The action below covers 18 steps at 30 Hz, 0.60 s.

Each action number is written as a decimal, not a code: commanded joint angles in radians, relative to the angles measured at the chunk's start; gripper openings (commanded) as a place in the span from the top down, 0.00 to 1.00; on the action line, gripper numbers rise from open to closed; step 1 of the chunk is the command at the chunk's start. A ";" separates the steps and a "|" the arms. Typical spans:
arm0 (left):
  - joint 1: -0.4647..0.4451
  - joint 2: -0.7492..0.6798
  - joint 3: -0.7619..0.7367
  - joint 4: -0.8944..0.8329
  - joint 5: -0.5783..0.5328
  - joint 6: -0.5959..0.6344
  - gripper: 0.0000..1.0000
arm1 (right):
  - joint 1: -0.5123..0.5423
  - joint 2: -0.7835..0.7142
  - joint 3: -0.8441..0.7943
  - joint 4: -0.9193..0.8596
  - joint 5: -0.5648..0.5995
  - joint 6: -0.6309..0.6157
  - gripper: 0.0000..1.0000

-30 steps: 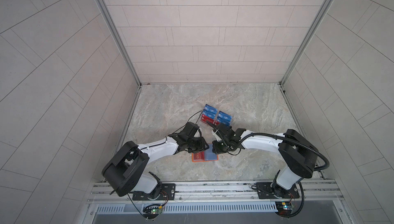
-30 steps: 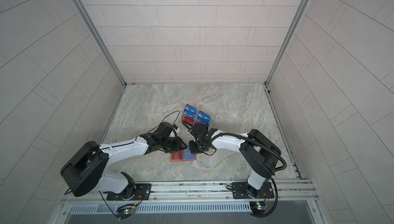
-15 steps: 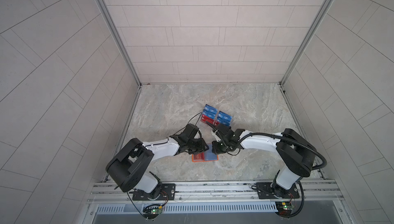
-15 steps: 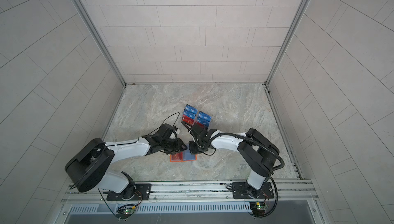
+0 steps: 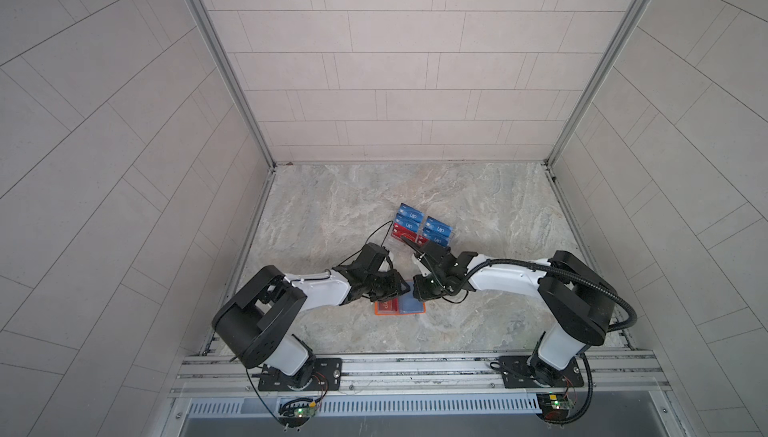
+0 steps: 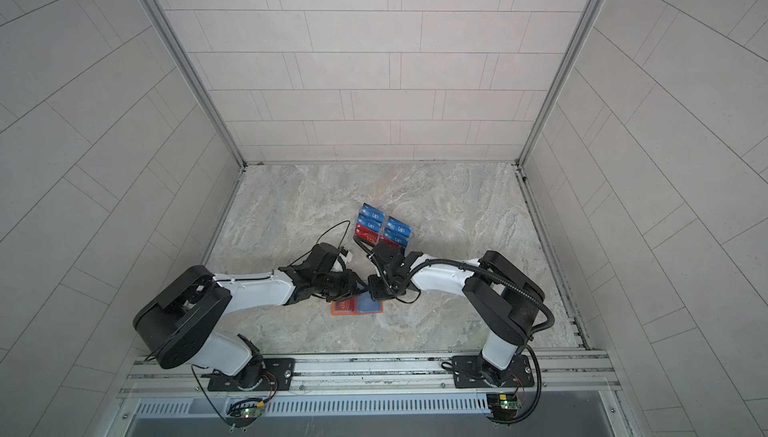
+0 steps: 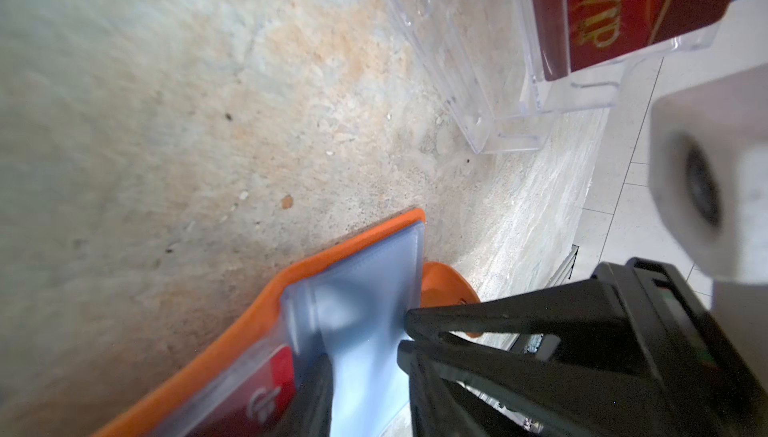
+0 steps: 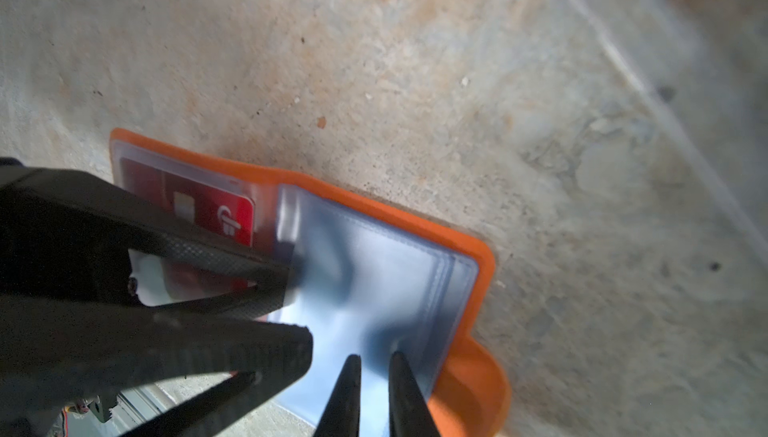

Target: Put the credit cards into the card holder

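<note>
As both arms bend inward, left gripper (image 8: 297,310) apart, right gripper (image 8: 376,358) pinching card holder (image 8: 484,264) sleeve.

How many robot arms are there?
2. The left arm reaches in from the left and the right arm from the right. They meet over the open orange card holder near the front. None seems hidden.

Top views: overhead, facing down, whole scene. Wrist views: close, share card holder (image 7: 353,240) (image 8: 374,203).
</note>
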State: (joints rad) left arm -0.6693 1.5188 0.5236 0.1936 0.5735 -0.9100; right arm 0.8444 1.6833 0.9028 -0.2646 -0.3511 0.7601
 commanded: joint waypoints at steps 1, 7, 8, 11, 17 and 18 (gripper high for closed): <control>-0.003 0.016 -0.032 0.050 0.021 -0.036 0.64 | 0.003 0.016 -0.015 -0.020 0.019 0.007 0.83; -0.003 0.015 -0.070 0.127 0.041 -0.083 0.64 | 0.003 0.018 -0.018 -0.015 0.019 0.008 0.83; -0.002 0.016 -0.076 0.138 0.041 -0.088 0.64 | 0.003 0.021 -0.017 -0.015 0.018 0.007 0.83; -0.003 0.017 -0.097 0.181 0.048 -0.113 0.66 | 0.003 0.022 -0.016 -0.014 0.018 0.007 0.83; -0.002 0.015 -0.110 0.210 0.033 -0.128 0.69 | 0.003 0.022 -0.016 -0.011 0.017 0.008 0.83; -0.003 0.022 -0.112 0.225 0.039 -0.132 0.71 | 0.002 0.020 -0.016 -0.012 0.017 0.008 0.83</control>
State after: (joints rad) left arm -0.6693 1.5227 0.4294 0.3901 0.6094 -1.0248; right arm 0.8444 1.6871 0.9028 -0.2550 -0.3523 0.7601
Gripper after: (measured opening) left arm 0.304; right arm 0.171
